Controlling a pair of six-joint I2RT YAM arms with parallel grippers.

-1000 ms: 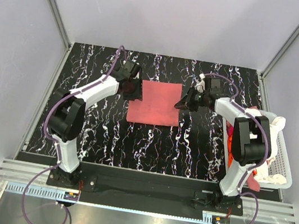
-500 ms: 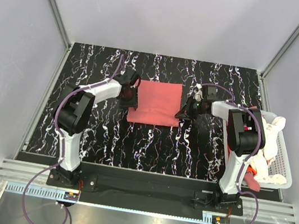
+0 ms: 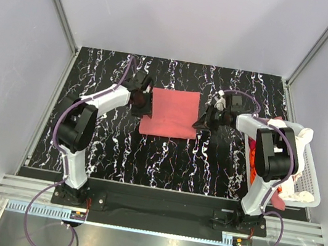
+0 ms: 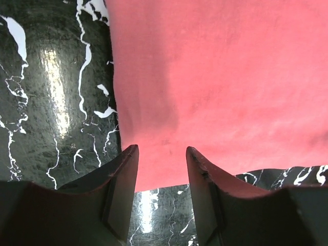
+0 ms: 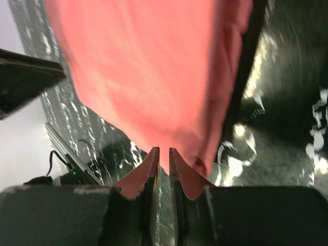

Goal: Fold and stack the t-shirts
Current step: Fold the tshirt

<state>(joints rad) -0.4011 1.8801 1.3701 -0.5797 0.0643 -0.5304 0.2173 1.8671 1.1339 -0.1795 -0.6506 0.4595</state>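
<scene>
Salmon-pink t-shirt (image 3: 170,113) folded flat on worktop (image 3: 208,161); right jaws shifted toward near corner, still shut at hem; left jaws held wide; next fold judged imminent.

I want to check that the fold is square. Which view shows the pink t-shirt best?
Top external: the whole pink t-shirt lies there, all four edges visible. The left wrist view shows only one corner; the right wrist view, a blurred close part.
</scene>
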